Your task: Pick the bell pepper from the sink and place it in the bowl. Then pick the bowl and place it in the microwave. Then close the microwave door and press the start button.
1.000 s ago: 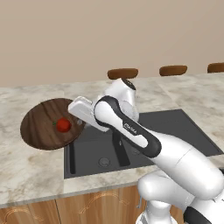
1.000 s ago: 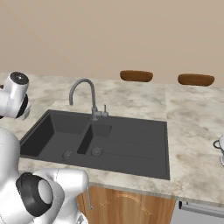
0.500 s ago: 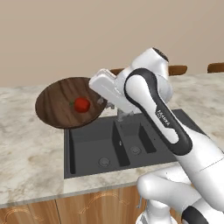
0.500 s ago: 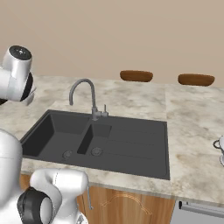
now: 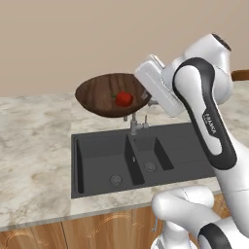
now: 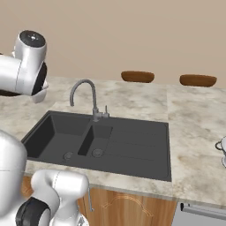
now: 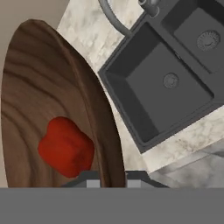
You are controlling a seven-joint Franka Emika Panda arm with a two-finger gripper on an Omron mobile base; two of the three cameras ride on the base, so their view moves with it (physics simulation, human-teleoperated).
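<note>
Above the sink (image 5: pixel 141 158) | my gripper (image 7: pixel 111 179) clamps the rim of the bowl (image 5: pixel 113 95), bell pepper (image 5: pixel 124 98) riding inside | I judge the carry to the microwave needs the bowl level and slow, or the pepper rolls out.

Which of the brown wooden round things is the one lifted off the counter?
The wide dark bowl, held in the air above the sink with the bell pepper inside; the brown stool tops stay behind the counter.

Bowl (image 5: pixel 108 95) higher, rightward (pepper (image 5: pixel 124 98) inside)
</note>
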